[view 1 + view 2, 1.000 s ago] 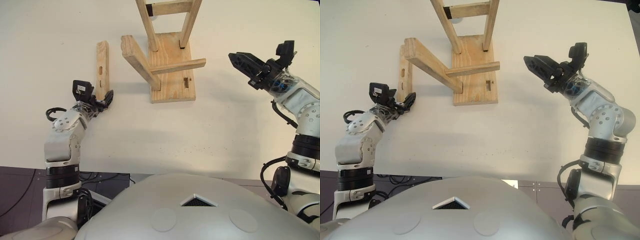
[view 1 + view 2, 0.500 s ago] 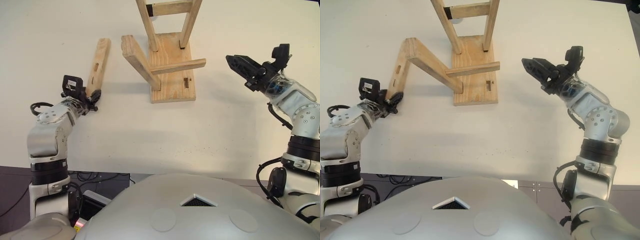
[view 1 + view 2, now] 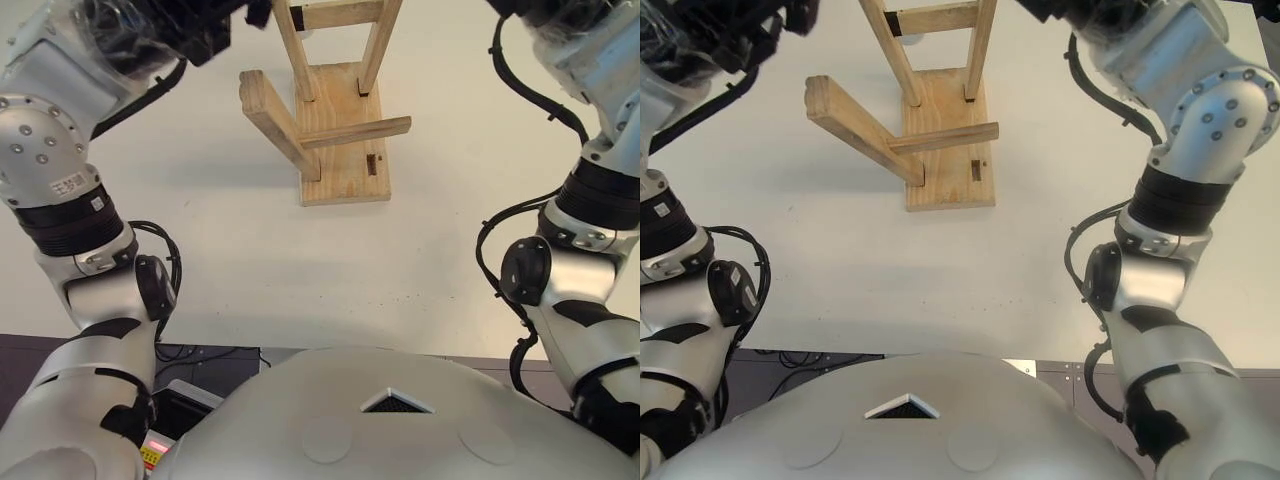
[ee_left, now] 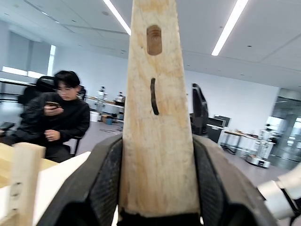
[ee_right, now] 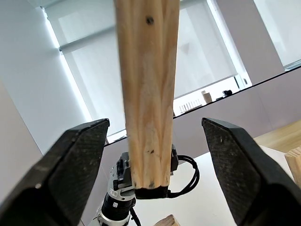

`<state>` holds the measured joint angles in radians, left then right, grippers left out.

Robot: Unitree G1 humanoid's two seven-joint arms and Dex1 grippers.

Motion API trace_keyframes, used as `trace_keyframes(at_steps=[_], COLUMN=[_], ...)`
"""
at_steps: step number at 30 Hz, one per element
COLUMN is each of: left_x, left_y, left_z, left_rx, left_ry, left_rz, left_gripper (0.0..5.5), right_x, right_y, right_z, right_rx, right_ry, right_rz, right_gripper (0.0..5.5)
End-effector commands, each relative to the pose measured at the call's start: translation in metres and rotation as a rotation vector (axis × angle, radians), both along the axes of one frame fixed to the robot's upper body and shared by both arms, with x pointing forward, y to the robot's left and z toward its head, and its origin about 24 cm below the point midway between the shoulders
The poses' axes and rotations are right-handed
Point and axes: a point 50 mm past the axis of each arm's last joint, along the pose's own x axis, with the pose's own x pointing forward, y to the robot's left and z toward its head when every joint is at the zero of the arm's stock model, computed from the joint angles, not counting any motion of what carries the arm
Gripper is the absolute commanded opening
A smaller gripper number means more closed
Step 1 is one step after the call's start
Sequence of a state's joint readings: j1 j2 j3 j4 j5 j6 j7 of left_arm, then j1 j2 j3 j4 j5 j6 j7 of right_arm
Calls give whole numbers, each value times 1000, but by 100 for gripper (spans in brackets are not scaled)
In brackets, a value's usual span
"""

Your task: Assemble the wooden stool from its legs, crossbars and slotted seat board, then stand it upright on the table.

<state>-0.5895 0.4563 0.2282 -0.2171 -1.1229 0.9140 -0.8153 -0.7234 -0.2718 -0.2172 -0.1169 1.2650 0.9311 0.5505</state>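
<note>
The wooden stool (image 3: 278, 118), half built, lay on its flat seat board (image 3: 345, 165) mid-table (image 3: 300, 260), with bare white top on its near side and both flanks. My left wrist view gave the close detail: the left gripper (image 4: 159, 155) pinched a loose slotted leg (image 4: 155, 94), square and rough-grained. In my right wrist view, the right gripper (image 5: 153, 141) was spread wide around that leg, with gaps either side.

stool (image 3: 338, 112) top cut off, leg (image 4: 155, 84) base hidden in left claw (image 4: 157, 153)
</note>
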Motion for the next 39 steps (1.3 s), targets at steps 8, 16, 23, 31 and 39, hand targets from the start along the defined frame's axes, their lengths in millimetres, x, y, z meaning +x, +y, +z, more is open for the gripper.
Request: trace_keyframes(at_steps=[8,16,23,31,39], left_x=[-5,-6,0,6,11], left_y=[-3,-3,38,54,59], left_z=[-5,-7,-27,-53,-62], left_rx=[-2,17,43,36,25], left_ry=[27,67,170,229,273], left_rz=[-37,-42,102,318,375], left_gripper=[202,240,358,416,416], right_x=[1,2,19,37,18], right_y=[8,7,-19,-47,-57], right_z=[15,17,-5,-101,-152], right_rx=[56,64,-11,-317,-465], right_ry=[-16,-18,-5,22,58], right_rz=[47,74,-107,-343,-292], right_gripper=[260,201,201,201,201])
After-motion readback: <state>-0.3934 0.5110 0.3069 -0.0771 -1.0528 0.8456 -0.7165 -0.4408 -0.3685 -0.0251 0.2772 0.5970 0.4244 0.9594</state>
